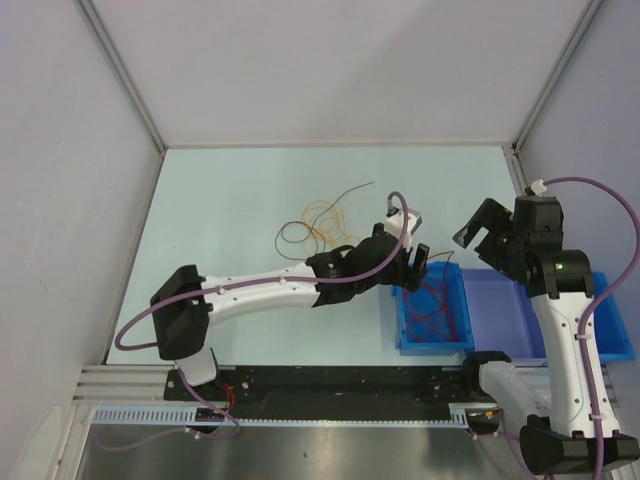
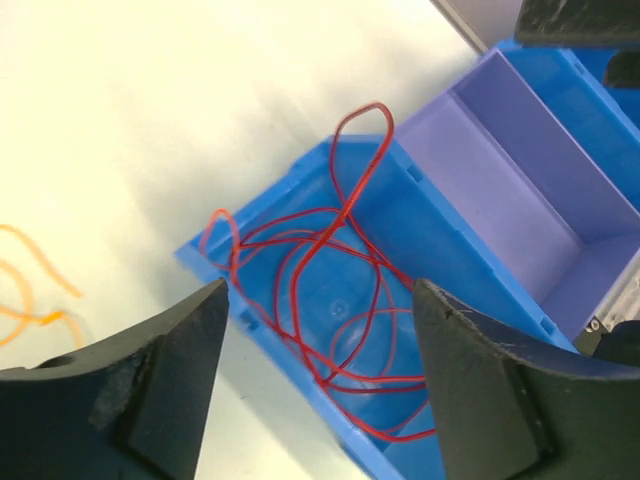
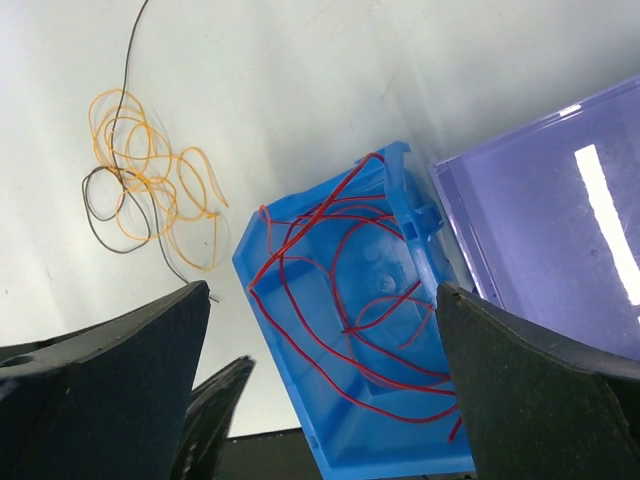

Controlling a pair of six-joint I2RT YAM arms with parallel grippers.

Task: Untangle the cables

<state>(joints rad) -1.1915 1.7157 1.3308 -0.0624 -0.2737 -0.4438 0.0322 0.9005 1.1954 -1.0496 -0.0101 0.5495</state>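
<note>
A red cable (image 2: pixel 330 240) lies in loose loops inside the small blue bin (image 2: pixel 262 325), one loop rising over its far rim. My left gripper (image 2: pixel 320 370) hangs open just above that bin's far wall, with nothing between its fingers. From above, the left gripper (image 1: pixel 413 268) sits at the bin's far left corner over the red cable (image 1: pixel 432 305). A tangle of orange cables (image 3: pixel 150 180) with a black cable (image 3: pixel 100 195) lies on the table, left of the bin. My right gripper (image 3: pixel 325 380) is open and empty, high over the bin.
A purple bin (image 1: pixel 500 310) stands against the right side of the blue bin (image 1: pixel 400 320), with another blue bin edge (image 1: pixel 612 330) beyond it. Grey enclosure walls close in the table on three sides. The orange tangle (image 1: pixel 325 225) lies mid-table.
</note>
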